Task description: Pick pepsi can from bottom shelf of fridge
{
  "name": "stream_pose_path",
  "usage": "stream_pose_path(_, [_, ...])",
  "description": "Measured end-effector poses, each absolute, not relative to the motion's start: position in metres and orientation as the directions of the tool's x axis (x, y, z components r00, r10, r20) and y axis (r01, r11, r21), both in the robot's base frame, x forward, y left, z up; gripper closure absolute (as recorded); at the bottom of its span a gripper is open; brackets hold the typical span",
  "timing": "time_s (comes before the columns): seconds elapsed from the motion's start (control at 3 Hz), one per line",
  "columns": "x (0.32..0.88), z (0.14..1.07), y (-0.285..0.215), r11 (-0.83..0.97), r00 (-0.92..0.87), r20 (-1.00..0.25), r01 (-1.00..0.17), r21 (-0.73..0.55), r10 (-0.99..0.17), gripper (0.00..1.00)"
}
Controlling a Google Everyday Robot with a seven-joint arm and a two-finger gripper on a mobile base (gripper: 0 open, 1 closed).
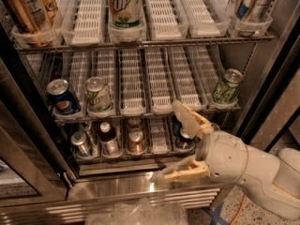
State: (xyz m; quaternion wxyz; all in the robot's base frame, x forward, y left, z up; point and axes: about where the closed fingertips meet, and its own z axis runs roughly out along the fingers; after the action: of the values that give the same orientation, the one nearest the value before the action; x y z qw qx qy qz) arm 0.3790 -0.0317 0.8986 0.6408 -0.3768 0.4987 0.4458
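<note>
Fingers (188, 120) of the cream two-finger gripper (166, 142) stand wide apart at the right end of the stainless-steel fridge's (140, 187) bottom wire shelf (158, 137); the small dark navy pepsi can (183, 142) stands between them, partly hidden by the upper finger.

the table (158, 136), lowest wire rack of the fridge (122, 187), has white slotted lanes. in them stand a silver-topped can (80, 143) at left, a dark white-capped bottle (108, 139), a copper-brown can (136, 141) and, at right, the navy pepsi can (183, 140). the claw (167, 141) hangs spread wide just before the rack's front.
</note>
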Motion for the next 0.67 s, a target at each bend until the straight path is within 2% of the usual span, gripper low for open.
stream_pose_path(0.33, [0.379, 0.899, -0.030, 0.317, 0.105, -0.977, -0.948, -0.041, 0.187, 0.00])
stream_pose_path(0.67, [0.385, 0.871, -0.033, 0.366, 0.104, -0.993, -0.928, -0.077, 0.055, 0.00])
